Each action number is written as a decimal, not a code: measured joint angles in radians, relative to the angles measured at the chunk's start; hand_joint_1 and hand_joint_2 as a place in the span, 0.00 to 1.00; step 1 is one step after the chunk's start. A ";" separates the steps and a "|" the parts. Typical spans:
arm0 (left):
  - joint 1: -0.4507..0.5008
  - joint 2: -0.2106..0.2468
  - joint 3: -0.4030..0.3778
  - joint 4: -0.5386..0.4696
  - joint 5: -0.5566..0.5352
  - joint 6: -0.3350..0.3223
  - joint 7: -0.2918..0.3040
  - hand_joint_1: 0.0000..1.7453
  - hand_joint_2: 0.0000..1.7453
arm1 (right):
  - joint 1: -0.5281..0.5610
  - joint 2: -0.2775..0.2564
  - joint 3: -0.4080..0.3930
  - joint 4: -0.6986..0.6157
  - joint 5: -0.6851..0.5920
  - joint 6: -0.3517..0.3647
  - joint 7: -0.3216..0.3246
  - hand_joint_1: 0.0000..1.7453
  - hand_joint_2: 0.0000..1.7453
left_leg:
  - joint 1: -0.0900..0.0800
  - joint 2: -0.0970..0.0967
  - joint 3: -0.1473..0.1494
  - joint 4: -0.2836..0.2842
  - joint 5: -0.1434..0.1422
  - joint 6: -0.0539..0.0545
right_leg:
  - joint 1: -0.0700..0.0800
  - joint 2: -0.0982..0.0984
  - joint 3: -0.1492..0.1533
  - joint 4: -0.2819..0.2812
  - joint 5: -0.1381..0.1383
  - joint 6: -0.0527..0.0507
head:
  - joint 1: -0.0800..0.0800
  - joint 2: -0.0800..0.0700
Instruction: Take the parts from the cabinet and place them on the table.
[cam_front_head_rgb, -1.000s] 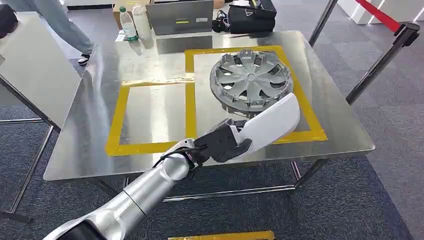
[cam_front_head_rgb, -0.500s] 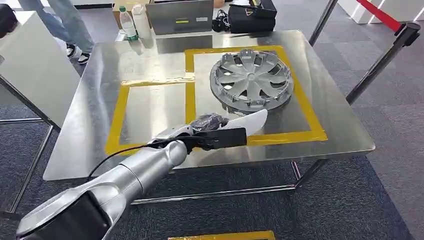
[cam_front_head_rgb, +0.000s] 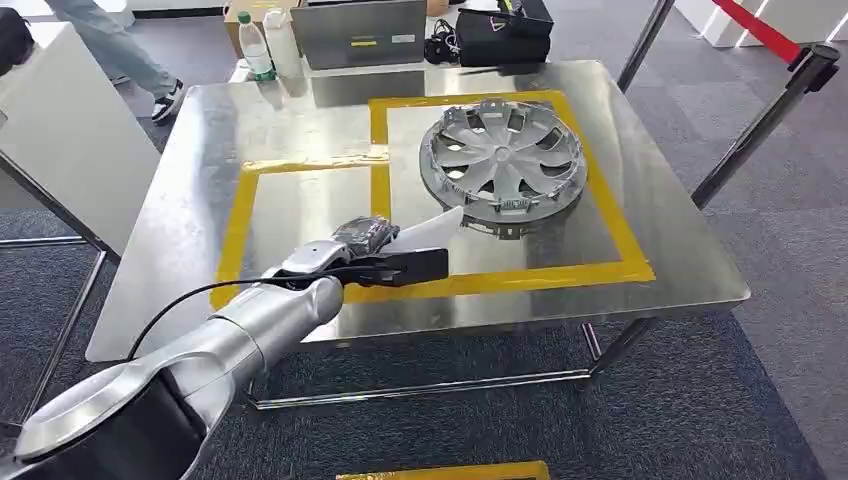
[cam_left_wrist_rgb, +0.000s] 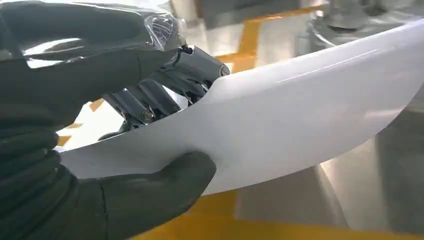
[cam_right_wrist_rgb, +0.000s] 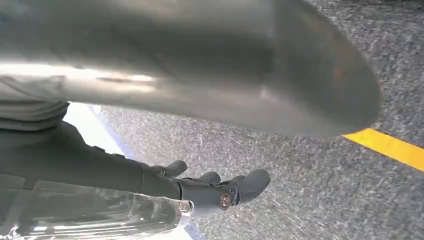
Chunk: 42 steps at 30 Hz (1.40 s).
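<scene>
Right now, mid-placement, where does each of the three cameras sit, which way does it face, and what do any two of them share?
Head view: high on the body, looking forward and down at the steel table, the hubcap and the left hand.
Left wrist view: behind the left hand, facing the white panel it holds over yellow tape.
Right wrist view: on the hanging arm, facing carpet; right hand empty, fingers loosely curled.
Head and left wrist views share the white panel.

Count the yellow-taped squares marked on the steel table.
2. One square surrounds the hubcap on the far right; the other lies beside it to the left, sharing a tape edge.
</scene>
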<state>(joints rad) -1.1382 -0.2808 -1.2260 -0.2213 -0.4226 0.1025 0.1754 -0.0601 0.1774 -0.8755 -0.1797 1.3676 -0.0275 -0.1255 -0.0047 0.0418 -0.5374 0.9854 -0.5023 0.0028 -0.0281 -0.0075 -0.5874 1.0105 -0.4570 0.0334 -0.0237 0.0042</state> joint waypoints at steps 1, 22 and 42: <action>0.000 0.006 -0.002 0.003 -0.003 0.007 0.003 1.00 1.00 | 0.002 0.000 0.000 0.000 0.000 0.000 0.002 0.00 0.00 | 0.000 0.000 0.000 0.000 0.000 0.000 | 0.000 0.000 0.000 0.000 0.000 0.000 | 0.000 0.000; -0.009 0.154 -0.010 0.033 -0.014 0.214 0.123 1.00 1.00 | 0.013 -0.031 0.002 0.000 0.021 -0.006 -0.012 0.00 0.00 | 0.000 0.000 -0.001 0.000 0.000 0.000 | 0.000 0.000 -0.001 0.000 0.000 0.000 | 0.000 0.000; 0.022 0.192 0.037 0.036 0.040 0.226 0.047 0.00 0.00 | 0.013 -0.049 0.018 0.000 0.038 0.001 -0.029 0.00 0.00 | 0.000 0.000 -0.001 0.000 0.000 0.000 | 0.000 0.000 -0.001 0.000 0.000 0.000 | 0.000 0.000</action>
<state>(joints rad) -1.1158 -0.0889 -1.1887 -0.1858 -0.3826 0.3281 0.2220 -0.0467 0.1282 -0.8575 -0.1793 1.4057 -0.0263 -0.1541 -0.0048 0.0416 -0.5384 0.9854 -0.5020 0.0027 -0.0281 -0.0076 -0.5883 1.0108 -0.4570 0.0334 -0.0233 0.0042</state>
